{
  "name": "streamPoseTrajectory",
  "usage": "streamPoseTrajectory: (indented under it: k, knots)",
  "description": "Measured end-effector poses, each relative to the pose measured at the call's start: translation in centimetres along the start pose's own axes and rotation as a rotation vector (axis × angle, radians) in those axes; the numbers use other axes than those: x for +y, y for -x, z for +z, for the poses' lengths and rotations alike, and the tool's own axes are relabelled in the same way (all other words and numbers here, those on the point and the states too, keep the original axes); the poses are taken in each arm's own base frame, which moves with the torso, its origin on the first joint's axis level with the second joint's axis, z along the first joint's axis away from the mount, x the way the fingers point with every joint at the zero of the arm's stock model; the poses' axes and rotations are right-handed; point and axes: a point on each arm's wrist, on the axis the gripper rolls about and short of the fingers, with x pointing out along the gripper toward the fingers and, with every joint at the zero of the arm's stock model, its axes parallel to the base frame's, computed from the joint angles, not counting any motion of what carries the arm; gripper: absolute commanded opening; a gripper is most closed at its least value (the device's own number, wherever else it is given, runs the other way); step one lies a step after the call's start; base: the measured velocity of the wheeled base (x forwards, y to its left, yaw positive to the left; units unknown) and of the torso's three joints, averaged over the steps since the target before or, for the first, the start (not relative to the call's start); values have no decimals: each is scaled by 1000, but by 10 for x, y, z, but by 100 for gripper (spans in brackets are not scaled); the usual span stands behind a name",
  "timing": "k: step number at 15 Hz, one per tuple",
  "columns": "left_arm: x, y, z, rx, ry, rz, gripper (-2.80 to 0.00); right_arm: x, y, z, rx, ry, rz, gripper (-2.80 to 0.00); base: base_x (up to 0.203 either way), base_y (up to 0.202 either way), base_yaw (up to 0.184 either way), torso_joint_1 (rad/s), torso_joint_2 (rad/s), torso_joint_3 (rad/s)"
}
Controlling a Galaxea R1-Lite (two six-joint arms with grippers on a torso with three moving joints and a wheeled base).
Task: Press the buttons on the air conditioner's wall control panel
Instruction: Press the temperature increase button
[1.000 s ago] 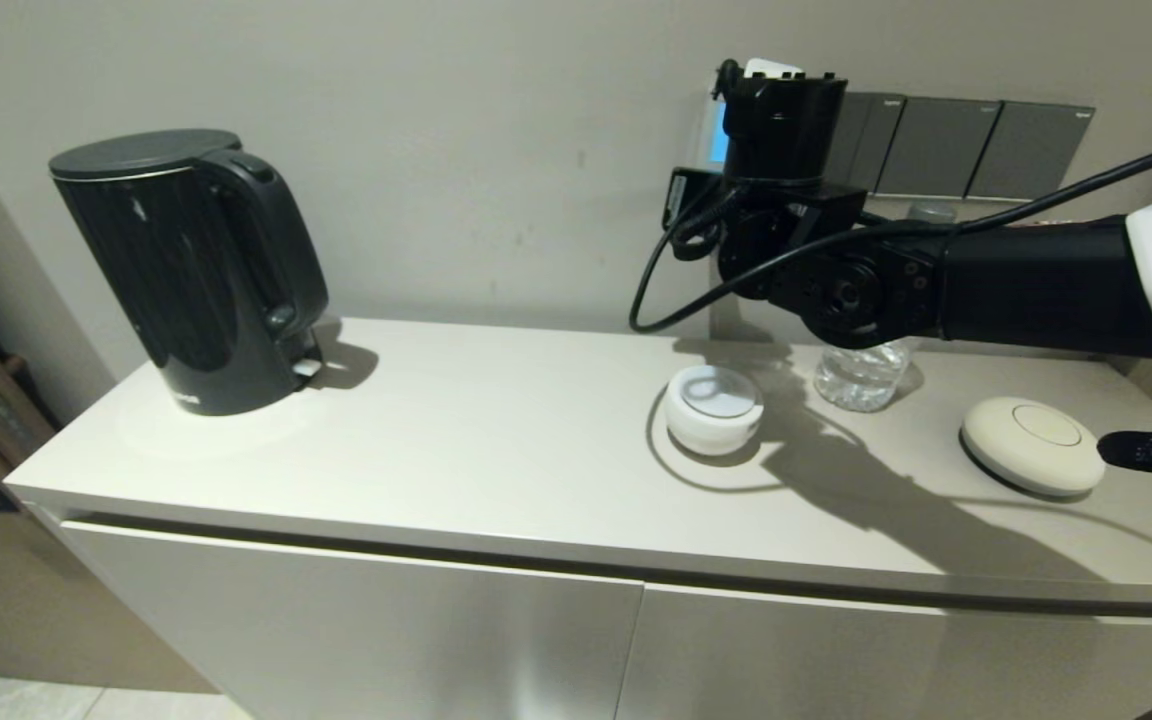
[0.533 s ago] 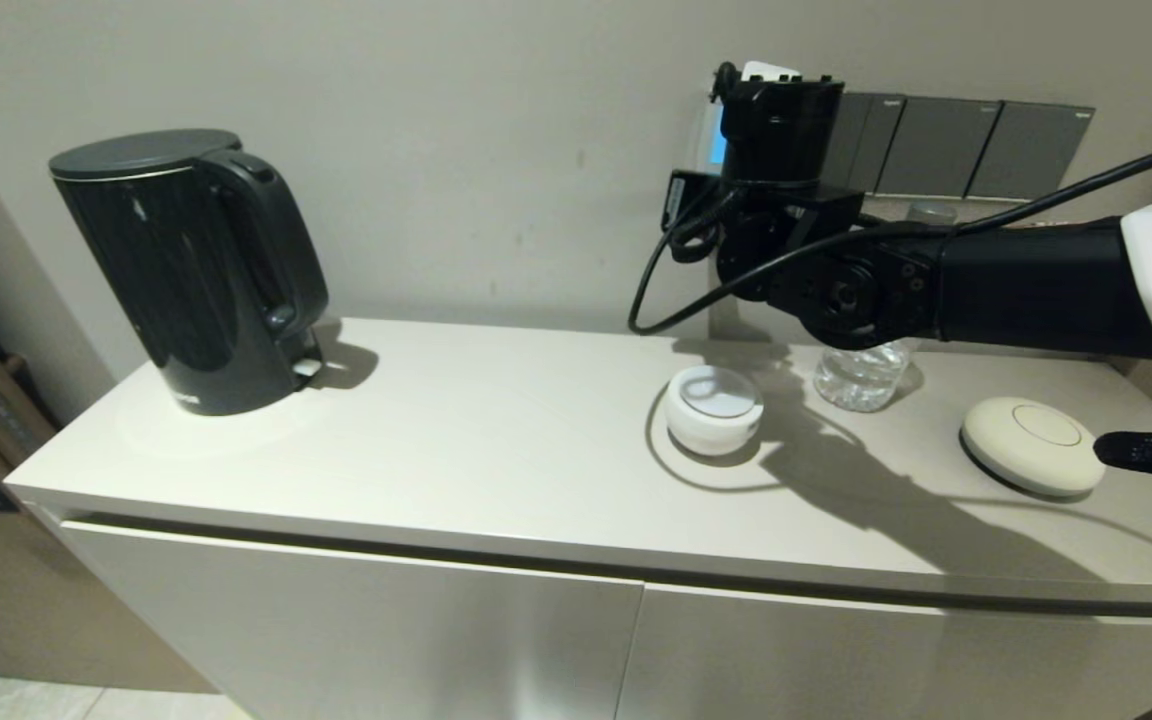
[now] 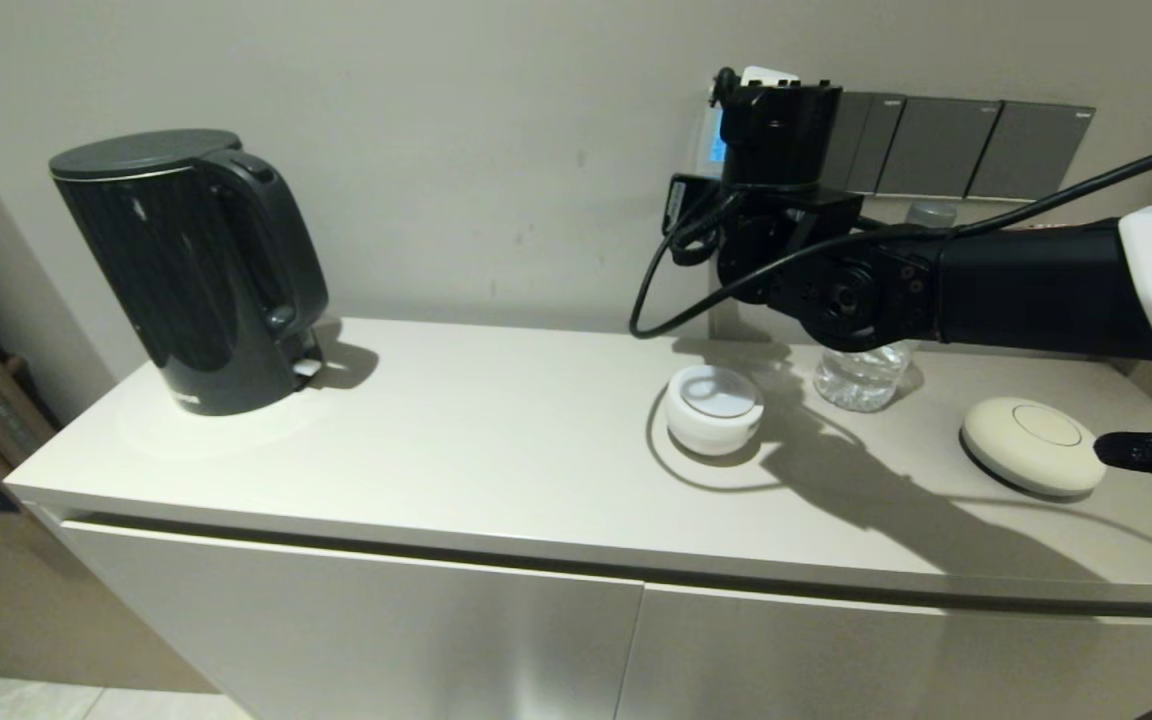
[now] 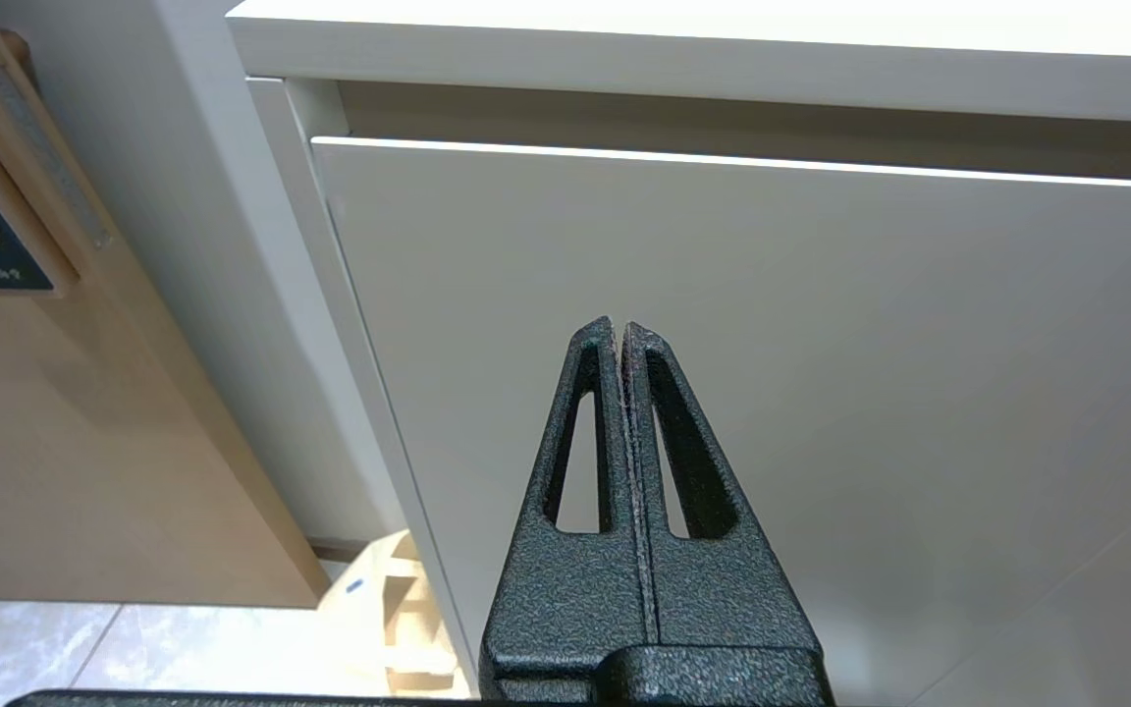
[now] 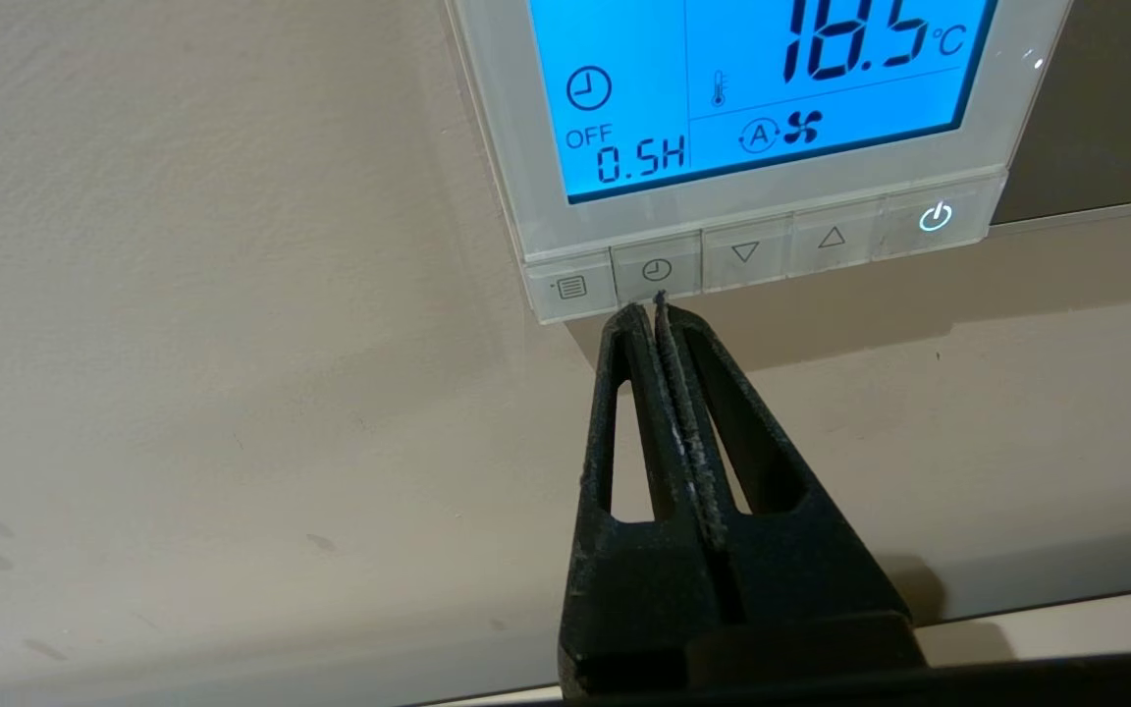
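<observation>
The white-framed wall control panel [image 5: 1017, 59] glows blue and reads 18.5°C, OFF 0.5H. Its pale buttons [image 5: 744, 252] run along the lower edge: menu, clock [image 5: 657, 268], down, up, power. My right gripper [image 5: 650, 304] is shut and empty, its tips at the lower edge of the clock button. In the head view the right arm hides most of the panel [image 3: 713, 135], and the fingers are hidden. My left gripper [image 4: 619, 329] is shut and empty, parked low in front of the cabinet door.
Dark grey switch plates [image 3: 956, 148] sit right of the panel. On the white cabinet top [image 3: 496, 440] stand a black kettle [image 3: 191, 265], a small white round device [image 3: 714, 408], a water bottle [image 3: 861, 375] and a cream disc [image 3: 1031, 444].
The right arm has shifted very slightly left and down along the wall. Nothing else has moved.
</observation>
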Motion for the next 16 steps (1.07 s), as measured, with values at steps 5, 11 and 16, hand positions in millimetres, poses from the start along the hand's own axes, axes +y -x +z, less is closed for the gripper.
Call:
streamPoseTrajectory:
  k: [5,11,16]
  knots:
    - [0,0,0,-1,0,1,-280,2,6,3,1,-4,12,-280,0,0,0,0,0,0]
    - [0,0,0,-1,1,1,-280,2,11,7,-1,-5,18,-280,0,0,0,0,0,0]
    - [0,0,0,-1,0,0,-280,2,10,3,7,1,15,-280,0,0,0,0,0,0]
